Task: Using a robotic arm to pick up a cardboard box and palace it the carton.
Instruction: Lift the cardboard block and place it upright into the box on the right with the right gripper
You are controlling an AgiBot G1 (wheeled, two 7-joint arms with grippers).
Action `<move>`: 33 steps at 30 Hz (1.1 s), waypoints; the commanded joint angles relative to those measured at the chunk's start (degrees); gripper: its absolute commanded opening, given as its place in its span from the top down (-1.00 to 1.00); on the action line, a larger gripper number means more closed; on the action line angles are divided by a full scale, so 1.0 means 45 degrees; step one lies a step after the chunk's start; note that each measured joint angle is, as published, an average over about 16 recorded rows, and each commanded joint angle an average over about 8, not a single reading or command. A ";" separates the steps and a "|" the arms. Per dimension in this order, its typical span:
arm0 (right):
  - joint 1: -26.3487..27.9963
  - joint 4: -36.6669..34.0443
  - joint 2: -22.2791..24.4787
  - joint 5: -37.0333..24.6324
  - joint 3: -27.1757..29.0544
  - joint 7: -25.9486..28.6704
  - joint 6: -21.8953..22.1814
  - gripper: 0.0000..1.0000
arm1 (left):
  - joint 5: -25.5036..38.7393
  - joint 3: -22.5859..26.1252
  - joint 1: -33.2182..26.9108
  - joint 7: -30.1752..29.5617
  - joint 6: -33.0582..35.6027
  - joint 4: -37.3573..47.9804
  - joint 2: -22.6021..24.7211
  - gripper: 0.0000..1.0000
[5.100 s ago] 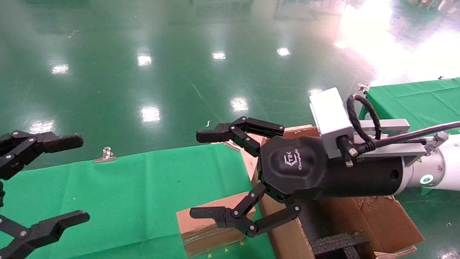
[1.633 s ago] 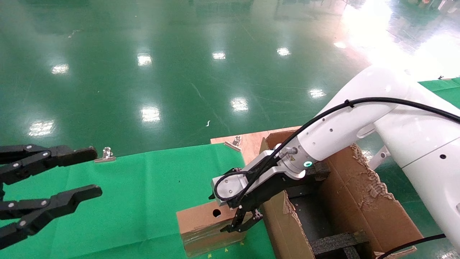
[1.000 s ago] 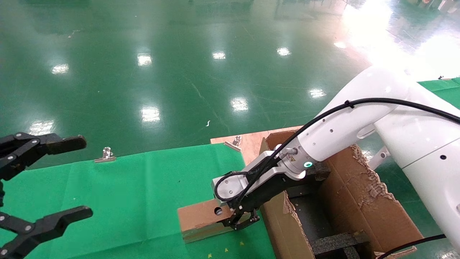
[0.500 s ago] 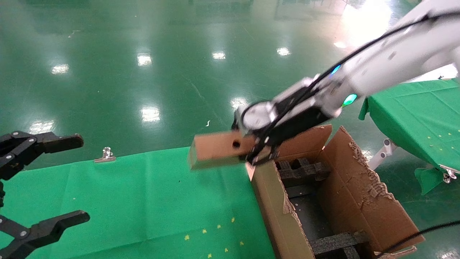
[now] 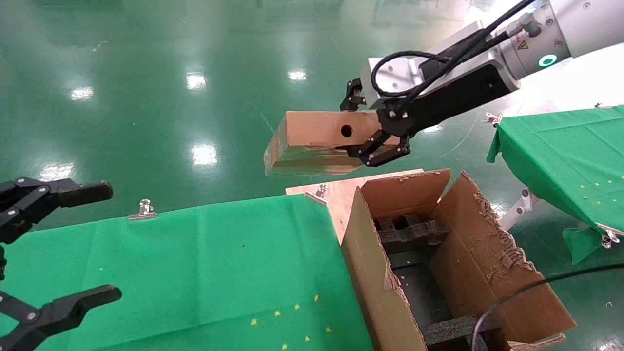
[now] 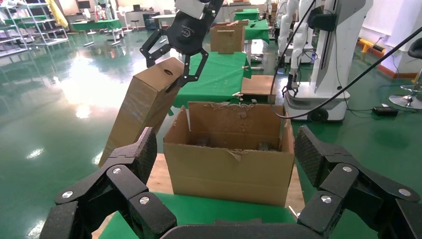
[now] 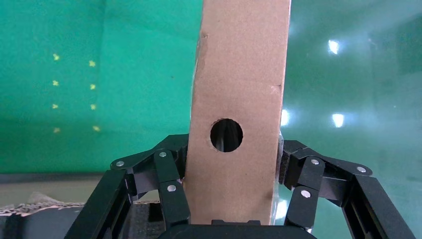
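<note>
Carton [image 5: 468, 253] is seen open on the table, near end cut off | cardboard box [image 5: 312, 141] is held aloft beyond it, long axis level, pointing left | right gripper [image 5: 373, 127] is clamped on its hole end | left gripper [image 5: 53, 248] is held wide open, partly cut off.

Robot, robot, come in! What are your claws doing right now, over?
Right gripper shut on cardboard box, held in the air. Carton open below and beside it, box not in yet. Left gripper open, idle over green table. Nothing in the way.

Cardboard box [image 5: 312, 141] held aloft beyond open carton [image 5: 438, 263].
</note>
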 commanded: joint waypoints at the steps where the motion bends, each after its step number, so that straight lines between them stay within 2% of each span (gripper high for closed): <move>1: 0.0176 -0.0247 0.0014 0.0252 -0.0324 -0.0129 0.0012 1.00 | 0.0000 0.0000 0.0000 0.0000 0.0000 0.0000 0.0000 -1.00; 8: 0.1045 -0.0626 0.0781 0.0561 -0.1377 -0.0193 -0.0004 1.00 | 0.0000 0.0001 0.0000 0.0000 0.0000 0.0000 0.0000 -1.00; 18: 0.2300 -0.0430 0.2848 0.0338 -0.3209 0.0255 0.0032 1.00 | -0.0001 0.0001 0.0000 0.0001 0.0000 0.0000 0.0000 -1.00; 26: 0.2433 -0.0563 0.4109 0.0233 -0.4258 0.0446 0.0133 1.00 | -0.0001 0.0002 0.0000 0.0001 -0.0001 0.0000 -0.0001 -1.00; 33: 0.2185 -0.0721 0.4640 0.0357 -0.4815 0.0489 0.0162 1.00 | -0.0005 0.0000 0.0002 0.0002 -0.0002 0.0002 -0.0001 -1.00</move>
